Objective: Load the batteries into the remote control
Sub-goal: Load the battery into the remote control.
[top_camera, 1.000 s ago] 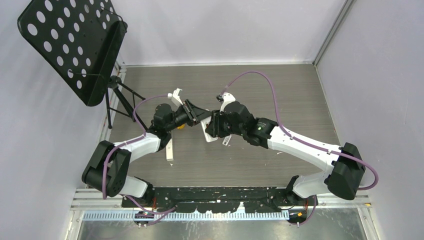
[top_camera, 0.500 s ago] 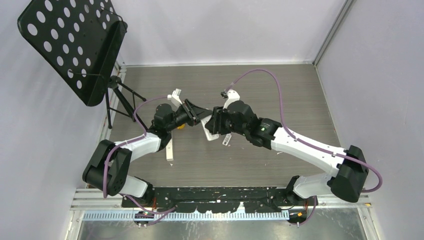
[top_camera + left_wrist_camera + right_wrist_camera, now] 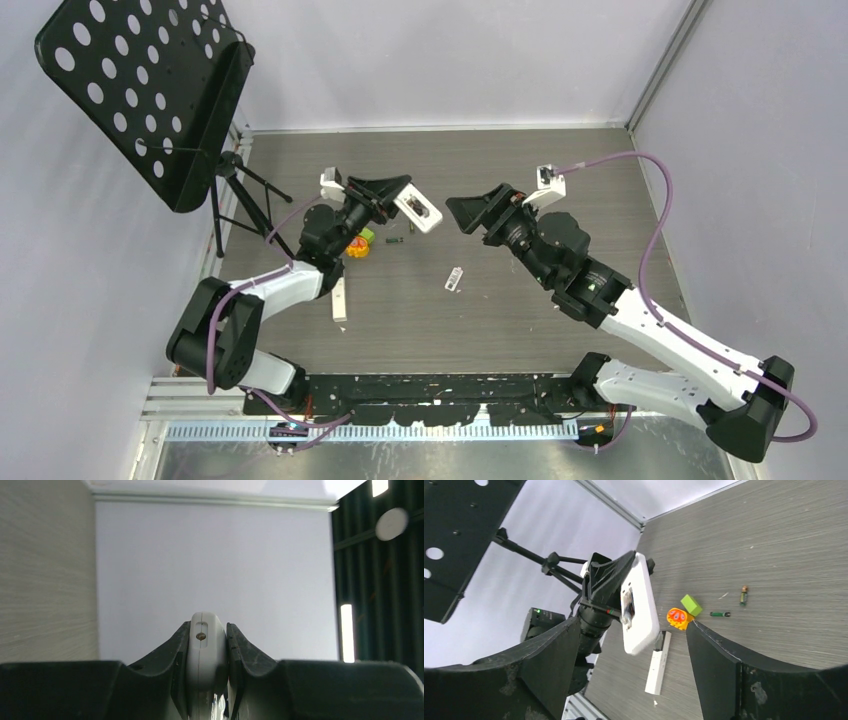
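Observation:
My left gripper (image 3: 400, 200) is shut on a white remote control (image 3: 419, 211), held up above the table. In the left wrist view the remote's end (image 3: 202, 647) is pinched between both fingers. The right wrist view shows its open recess (image 3: 628, 605) with something shiny inside. My right gripper (image 3: 466, 216) hangs open and empty a short way right of the remote, facing it (image 3: 633, 625). Two batteries (image 3: 744, 595) (image 3: 720, 614) lie on the table beyond it, small dark cylinders (image 3: 397, 240).
An orange-and-green toy (image 3: 358, 243) sits under my left arm. A long white remote (image 3: 340, 300) lies near the left arm's elbow, and a small white piece (image 3: 454, 279) lies mid-table. A black perforated music stand (image 3: 150, 90) rises at the back left.
My right gripper has opened wide, left the remote and drawn back to the right. My left gripper has raised and turned the remote toward the back.

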Available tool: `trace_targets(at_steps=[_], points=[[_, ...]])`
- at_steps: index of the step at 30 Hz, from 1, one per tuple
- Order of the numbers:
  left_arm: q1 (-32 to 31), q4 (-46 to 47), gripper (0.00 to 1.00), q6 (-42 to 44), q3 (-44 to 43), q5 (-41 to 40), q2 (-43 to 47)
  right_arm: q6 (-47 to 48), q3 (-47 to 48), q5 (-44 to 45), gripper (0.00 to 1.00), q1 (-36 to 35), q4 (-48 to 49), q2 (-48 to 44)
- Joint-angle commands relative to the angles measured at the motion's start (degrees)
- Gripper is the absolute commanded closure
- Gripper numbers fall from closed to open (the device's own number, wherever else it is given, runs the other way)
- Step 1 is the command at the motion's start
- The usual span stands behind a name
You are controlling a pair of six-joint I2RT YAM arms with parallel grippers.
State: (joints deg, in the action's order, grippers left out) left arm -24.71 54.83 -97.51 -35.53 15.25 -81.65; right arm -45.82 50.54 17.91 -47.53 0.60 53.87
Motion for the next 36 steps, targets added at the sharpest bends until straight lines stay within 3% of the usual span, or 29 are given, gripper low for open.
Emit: trace_targets(at_steps=[1,15,23,29,36], points=[[-0.12,11.93,1.0,-11.13,-0.85,-8.81,-0.74,-5.2,-0.4,-1.57,0.17,-0.28,6.6,0.39],[-0.25,11.53,1.0,-9.33,-3.11,-5.55,-1.49,-14.21,2.23,-12.18,0.17,0.14,13.92,9.31],[-0.43,12.84,1.0,-9.16,-2.7,-4.39,-1.91,-22.94,2.0,-17.14,0.34,4.17,20.47,13.77],[-0.43,14.29,1.0,-9.8,-2.85,-4.0,-3.3,-23.76,2.77,-19.76,0.42,4.9,21.26,15.92],[-0.52,15.08,1.0,-10.99,-2.89,-4.08,-4.78,-22.82,2.32,-21.44,0.39,4.97,22.39,16.47]])
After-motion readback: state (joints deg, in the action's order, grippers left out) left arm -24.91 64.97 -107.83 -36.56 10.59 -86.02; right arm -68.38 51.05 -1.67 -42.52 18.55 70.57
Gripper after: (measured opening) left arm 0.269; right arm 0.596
